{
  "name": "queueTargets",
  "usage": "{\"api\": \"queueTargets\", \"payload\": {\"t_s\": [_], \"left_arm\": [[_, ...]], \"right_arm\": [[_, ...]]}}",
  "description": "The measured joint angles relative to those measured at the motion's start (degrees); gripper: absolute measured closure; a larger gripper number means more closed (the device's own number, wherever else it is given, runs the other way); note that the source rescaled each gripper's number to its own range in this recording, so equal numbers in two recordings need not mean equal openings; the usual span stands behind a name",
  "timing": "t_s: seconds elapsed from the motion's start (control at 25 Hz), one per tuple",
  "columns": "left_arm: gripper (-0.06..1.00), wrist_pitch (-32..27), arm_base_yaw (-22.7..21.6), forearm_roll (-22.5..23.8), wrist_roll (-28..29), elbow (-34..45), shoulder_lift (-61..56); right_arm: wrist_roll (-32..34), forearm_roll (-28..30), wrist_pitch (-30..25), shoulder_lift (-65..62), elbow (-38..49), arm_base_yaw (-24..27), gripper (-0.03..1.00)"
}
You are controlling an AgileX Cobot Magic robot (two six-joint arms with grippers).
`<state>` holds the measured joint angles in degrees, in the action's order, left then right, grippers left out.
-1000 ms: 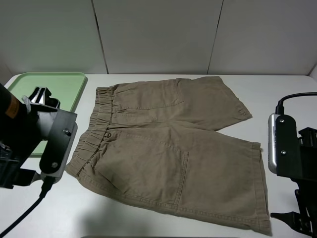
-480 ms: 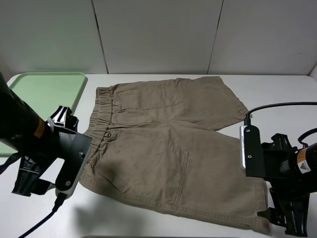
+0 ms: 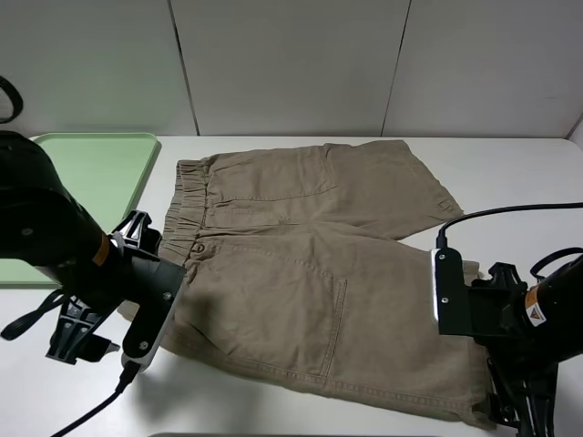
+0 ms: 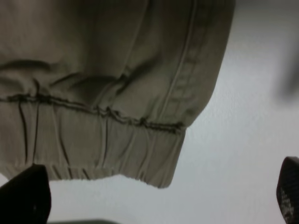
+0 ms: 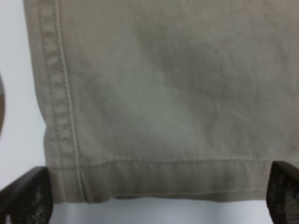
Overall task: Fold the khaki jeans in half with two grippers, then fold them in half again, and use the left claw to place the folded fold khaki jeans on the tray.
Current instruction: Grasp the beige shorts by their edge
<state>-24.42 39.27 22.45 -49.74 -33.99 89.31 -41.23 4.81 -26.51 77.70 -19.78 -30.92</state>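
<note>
The khaki jeans (image 3: 310, 273) lie spread flat on the white table, elastic waistband to the left, leg hems to the right. My left gripper (image 3: 80, 339) hangs open by the near waistband corner. In the left wrist view that waistband corner (image 4: 154, 154) sits just past the open left gripper (image 4: 156, 196), nothing between the fingers. My right gripper (image 3: 517, 408) is open at the near leg's hem corner. The right wrist view has the hem (image 5: 154, 177) lying between the wide-set fingertips of the right gripper (image 5: 154, 195). The tray (image 3: 82, 164) rests at the back left with nothing on it.
White wall panels stand behind the table. Black cables trail from both arms, one over the table at the right (image 3: 510, 211). Bare white tabletop (image 3: 510, 173) shows at the back right.
Both arms have moved inward and down to the shorts: the left to the near waistband corner, the right to the near hem corner. The shorts have not shifted.
</note>
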Motion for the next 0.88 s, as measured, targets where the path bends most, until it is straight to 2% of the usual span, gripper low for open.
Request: {"api": "queueTargets", "payload": {"t_s": [0.2,0.68,0.88], "left_arm": [[-0.03,1.3,0.0,1.35,0.0,0.0,1.24],[-0.01,1.67,0.0,2.37,0.4,0.01,1.42],[0.0,3.41,0.0,2.37,1.36,0.01,1.63]], "right_arm": [[0.0,-2.38,2.7,0.0,0.0,0.0,-0.03],[0.0,-4.81,3.21,0.18,0.0,0.0,-0.03],[-0.11,-4.81,3.41,4.39,0.0,0.0,-0.03]]}}
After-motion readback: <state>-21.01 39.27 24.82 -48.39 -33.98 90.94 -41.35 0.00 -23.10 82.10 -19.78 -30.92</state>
